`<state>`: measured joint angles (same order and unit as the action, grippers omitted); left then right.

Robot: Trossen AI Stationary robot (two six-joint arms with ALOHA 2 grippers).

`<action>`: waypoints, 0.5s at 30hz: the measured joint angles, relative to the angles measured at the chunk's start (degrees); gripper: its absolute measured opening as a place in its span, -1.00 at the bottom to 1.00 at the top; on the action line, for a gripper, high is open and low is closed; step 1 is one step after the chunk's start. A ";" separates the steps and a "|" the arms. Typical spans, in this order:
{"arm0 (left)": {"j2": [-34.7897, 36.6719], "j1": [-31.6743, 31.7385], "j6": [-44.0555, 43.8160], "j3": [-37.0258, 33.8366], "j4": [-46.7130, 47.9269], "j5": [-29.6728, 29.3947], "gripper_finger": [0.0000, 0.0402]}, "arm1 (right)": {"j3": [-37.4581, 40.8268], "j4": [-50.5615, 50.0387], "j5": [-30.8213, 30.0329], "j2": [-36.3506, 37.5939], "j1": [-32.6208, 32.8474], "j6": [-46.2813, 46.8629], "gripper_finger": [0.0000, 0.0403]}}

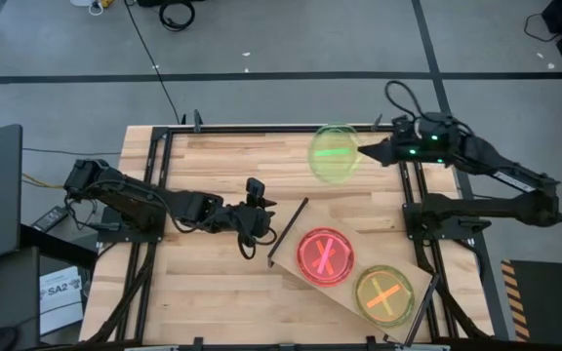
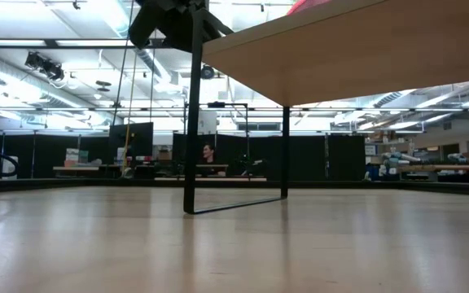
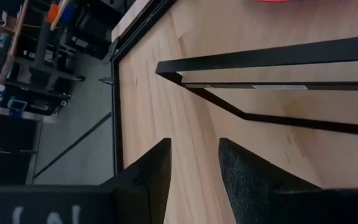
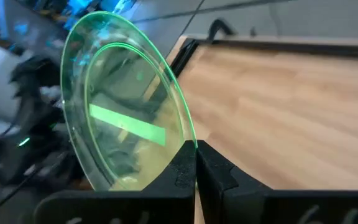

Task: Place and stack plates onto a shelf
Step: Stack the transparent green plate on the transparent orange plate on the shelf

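right end effector: clamped on the green plate's rim, up over the worktop
left end effector: fingers apart, empty, beside the shelf

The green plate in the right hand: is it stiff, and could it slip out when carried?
The green plate probably is stiff: pinched only at its rim by the right hand, it keeps its shape. It looks thin and smooth, so it might slip or swing.

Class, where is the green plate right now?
In the high view the green plate is over the table's back edge, a little right of the middle, pinched at its edge by the right claw, away from the shelf.
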<state>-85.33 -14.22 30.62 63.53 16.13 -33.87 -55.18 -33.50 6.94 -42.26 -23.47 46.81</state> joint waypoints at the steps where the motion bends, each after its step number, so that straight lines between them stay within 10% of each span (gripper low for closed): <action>1: 0.00 -0.09 -0.54 0.00 0.26 -0.01 -0.30 | 0.00 -0.97 1.30 1.15 0.09 0.38 -0.96; 15: 0.01 -0.09 -5.86 0.00 0.51 0.01 -0.30 | 0.00 -13.19 18.87 6.26 9.92 9.14 -0.96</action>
<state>-85.32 -14.31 24.75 63.53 16.64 -33.86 -55.18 -46.68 25.82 -36.00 -13.55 55.95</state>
